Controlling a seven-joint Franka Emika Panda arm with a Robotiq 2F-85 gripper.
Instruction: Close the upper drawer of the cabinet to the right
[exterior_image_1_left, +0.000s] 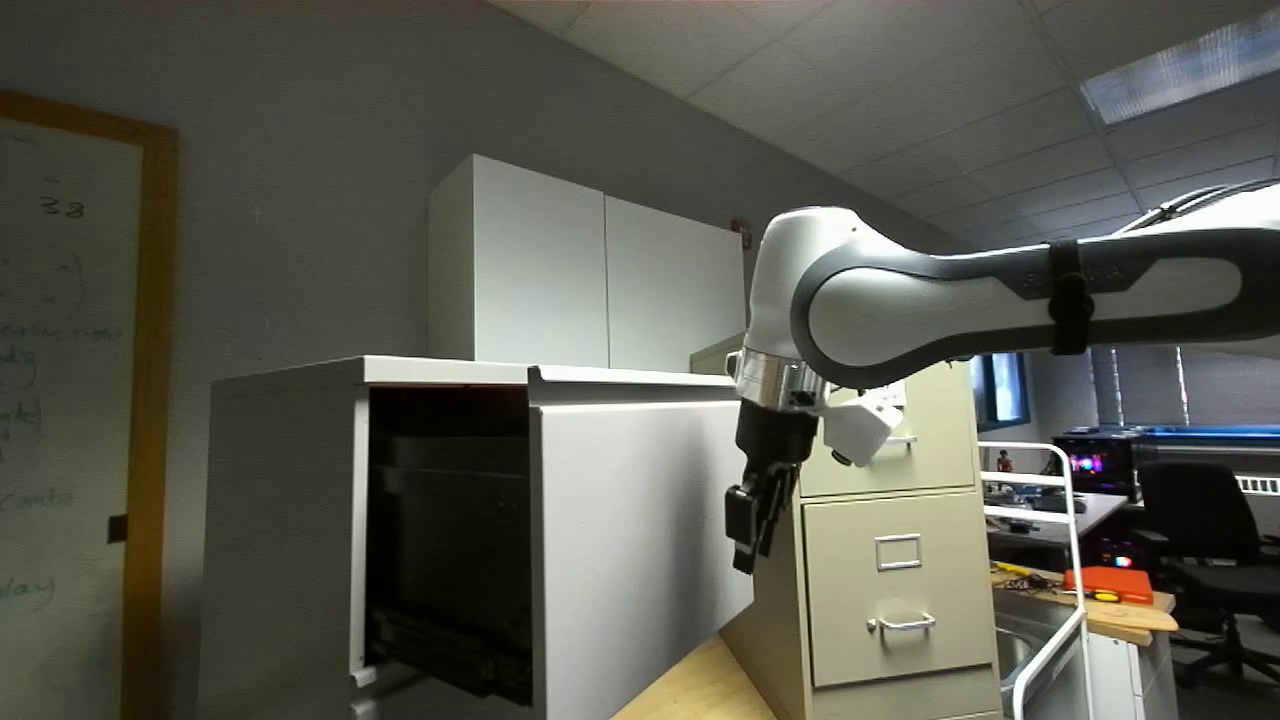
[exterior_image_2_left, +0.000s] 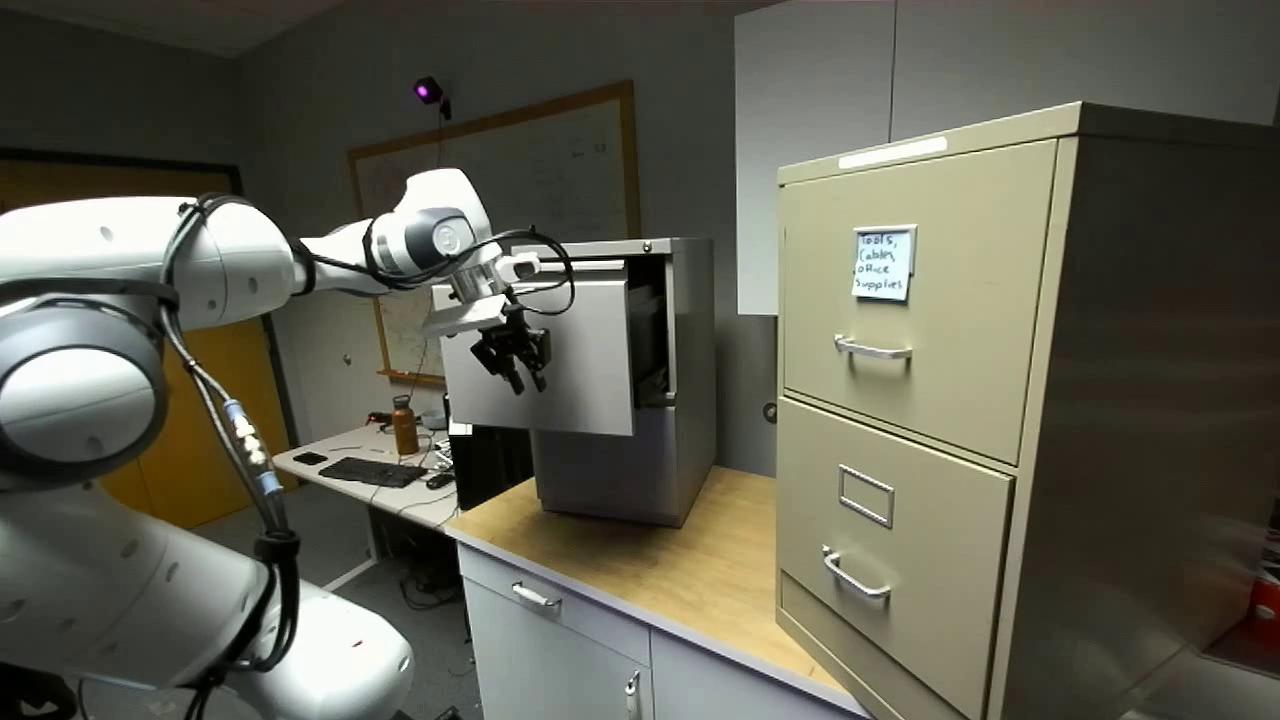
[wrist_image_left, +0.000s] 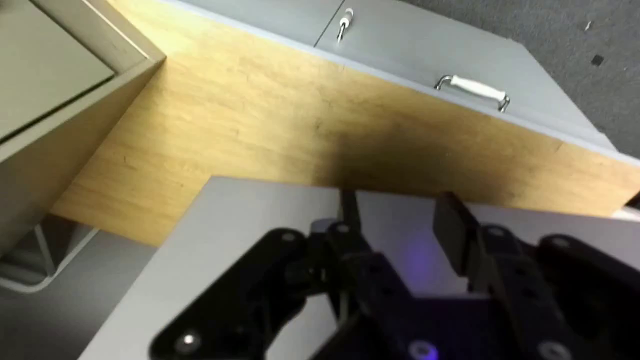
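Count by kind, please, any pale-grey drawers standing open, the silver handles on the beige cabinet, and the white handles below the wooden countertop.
Open pale-grey upper drawer: 1
Silver handles: 2
White handles: 2
Total: 5

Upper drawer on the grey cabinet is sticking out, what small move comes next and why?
Probably a gentle push with the end effector against the flat front of the upper drawer, toward the cabinet: that drawer juts out, a dark gap shows behind its front, and the end effector hangs before it, holding nothing.
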